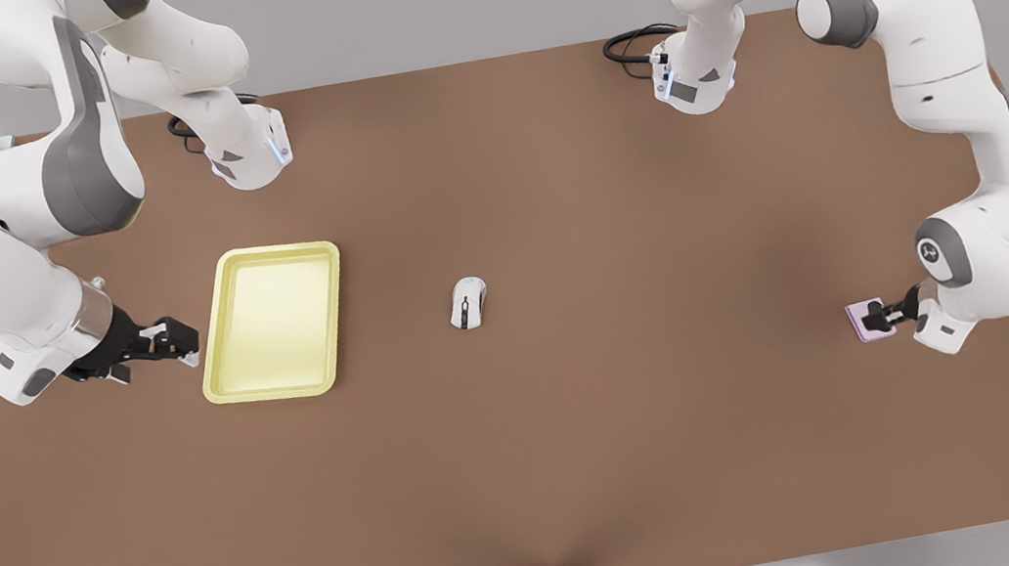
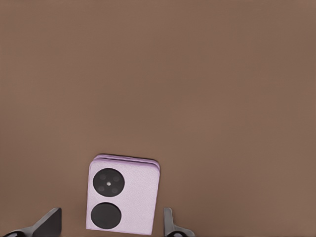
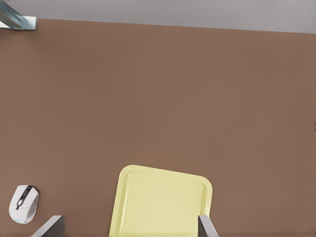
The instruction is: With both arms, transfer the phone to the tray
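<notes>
Presently the left end effector (image 1: 893, 310) stands open astride the phone (image 1: 865, 320) on the worktop (image 1: 584, 430), poised to grasp; right end effector (image 1: 167, 342), open and empty, waits beside the tray (image 1: 227, 381).

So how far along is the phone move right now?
Early. The flat lilac phone lies on the brown table, between the left gripper's open fingers, not yet gripped. The pale yellow rectangular tray holds nothing; the right gripper waits, open, beside it. Grasp, carry and placement remain.
</notes>
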